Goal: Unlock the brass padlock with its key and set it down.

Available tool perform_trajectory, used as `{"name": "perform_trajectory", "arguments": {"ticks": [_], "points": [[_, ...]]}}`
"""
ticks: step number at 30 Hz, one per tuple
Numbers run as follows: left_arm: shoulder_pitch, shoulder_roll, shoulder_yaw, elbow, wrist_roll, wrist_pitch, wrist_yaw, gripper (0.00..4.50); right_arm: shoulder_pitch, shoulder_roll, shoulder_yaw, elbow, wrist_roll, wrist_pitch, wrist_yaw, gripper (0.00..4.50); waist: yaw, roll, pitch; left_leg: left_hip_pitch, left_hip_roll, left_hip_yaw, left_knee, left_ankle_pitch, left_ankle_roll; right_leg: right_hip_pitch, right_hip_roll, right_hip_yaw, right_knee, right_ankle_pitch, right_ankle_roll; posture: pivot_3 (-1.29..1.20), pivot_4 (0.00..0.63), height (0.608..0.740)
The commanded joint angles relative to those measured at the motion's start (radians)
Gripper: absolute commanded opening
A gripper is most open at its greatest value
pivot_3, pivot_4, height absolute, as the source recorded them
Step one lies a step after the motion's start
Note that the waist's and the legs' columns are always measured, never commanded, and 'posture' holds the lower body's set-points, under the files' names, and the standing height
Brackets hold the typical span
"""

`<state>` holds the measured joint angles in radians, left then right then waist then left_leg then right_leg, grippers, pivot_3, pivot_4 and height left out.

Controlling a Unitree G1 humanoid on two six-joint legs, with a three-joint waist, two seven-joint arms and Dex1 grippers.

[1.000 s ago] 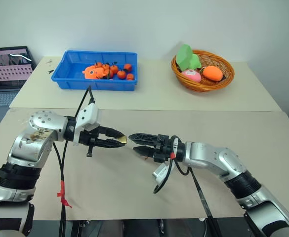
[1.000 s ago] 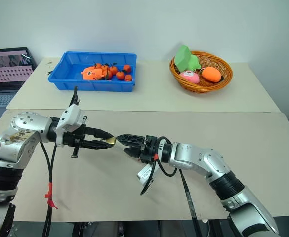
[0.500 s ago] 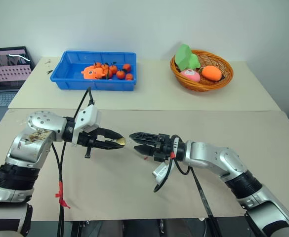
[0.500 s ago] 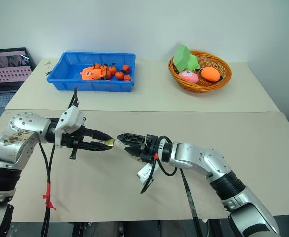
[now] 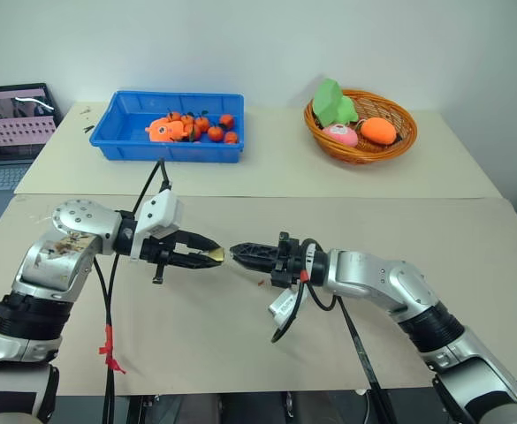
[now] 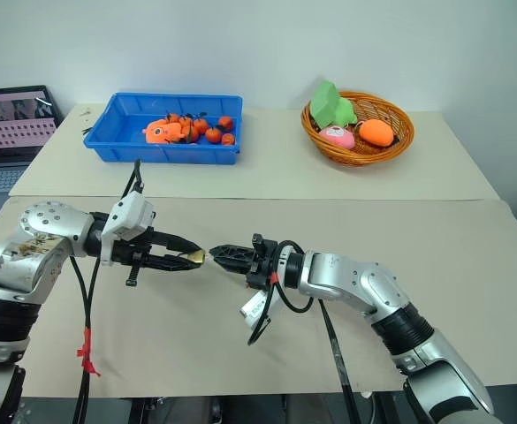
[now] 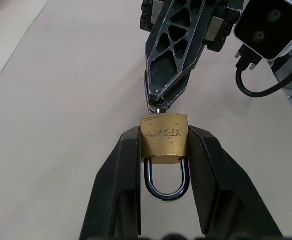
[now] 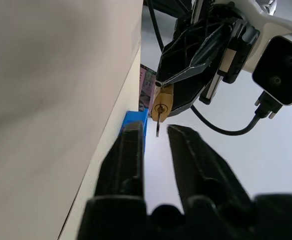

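My left gripper (image 5: 212, 256) is shut on the brass padlock (image 7: 164, 141), its two black fingers (image 7: 121, 170) pressing the gold body from both sides, with the silver shackle pointing back toward the wrist. It is held well above the tan table. The key (image 7: 159, 105) sticks out of the padlock's bottom face. My right gripper (image 5: 234, 253) meets it tip to tip from the right, its fingers drawn together around the key's head. In the right wrist view the key (image 8: 157, 125) hangs between the narrow fingertips (image 8: 132, 131), below the padlock (image 8: 161, 102).
A blue bin (image 5: 174, 152) with small orange fruits stands at the back left. At the back right is a wicker basket (image 5: 361, 152) of soft toys. A laptop (image 5: 11, 124) sits at the far left. Cables (image 5: 285, 309) dangle under my right wrist.
My right gripper's fingers have gone from wide open to drawn together at the key, and its tips now sit closer to the padlock. The left gripper and padlock have stayed put.
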<state>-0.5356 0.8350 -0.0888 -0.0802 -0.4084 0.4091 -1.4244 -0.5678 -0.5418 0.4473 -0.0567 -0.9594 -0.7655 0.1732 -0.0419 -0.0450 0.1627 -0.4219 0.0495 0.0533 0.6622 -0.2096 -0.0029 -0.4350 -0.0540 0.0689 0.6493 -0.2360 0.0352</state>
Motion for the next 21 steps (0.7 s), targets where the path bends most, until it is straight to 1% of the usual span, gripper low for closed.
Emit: {"name": "perform_trajectory", "arguments": {"ticks": [1, 12, 21], "points": [[-0.014, 0.002, 0.011, -0.009, 0.0, -0.025, 0.004, 0.81, -0.02, 0.006, -0.019, -0.042, 0.017, 0.012, 0.001, 0.08, 0.0, 0.0, 0.0, 0.0, 0.0, 0.0, 0.0, 0.0, 0.0, 0.0, 0.0, 0.0, 0.0, 0.0, 0.0, 0.0, 0.15, 0.74], [-0.02, -0.003, 0.011, 0.001, 0.005, -0.029, 0.01, 0.81, -0.022, 0.022, -0.011, -0.054, 0.014, 0.019, 0.024, 0.08, 0.0, 0.0, 0.0, 0.0, 0.0, 0.0, 0.0, 0.0, 0.0, 0.0, 0.0, 0.0, 0.0, 0.0, 0.0, 0.0, 0.15, 0.74], [-0.025, -0.009, 0.011, 0.008, 0.011, -0.034, 0.017, 0.81, -0.028, 0.006, 0.019, -0.003, 0.186, -0.031, 0.132, 0.08, 0.0, 0.0, 0.0, 0.0, 0.0, 0.0, 0.0, 0.0, 0.0, 0.0, 0.0, 0.0, 0.0, 0.0, 0.0, 0.0, 0.15, 0.74]]}}
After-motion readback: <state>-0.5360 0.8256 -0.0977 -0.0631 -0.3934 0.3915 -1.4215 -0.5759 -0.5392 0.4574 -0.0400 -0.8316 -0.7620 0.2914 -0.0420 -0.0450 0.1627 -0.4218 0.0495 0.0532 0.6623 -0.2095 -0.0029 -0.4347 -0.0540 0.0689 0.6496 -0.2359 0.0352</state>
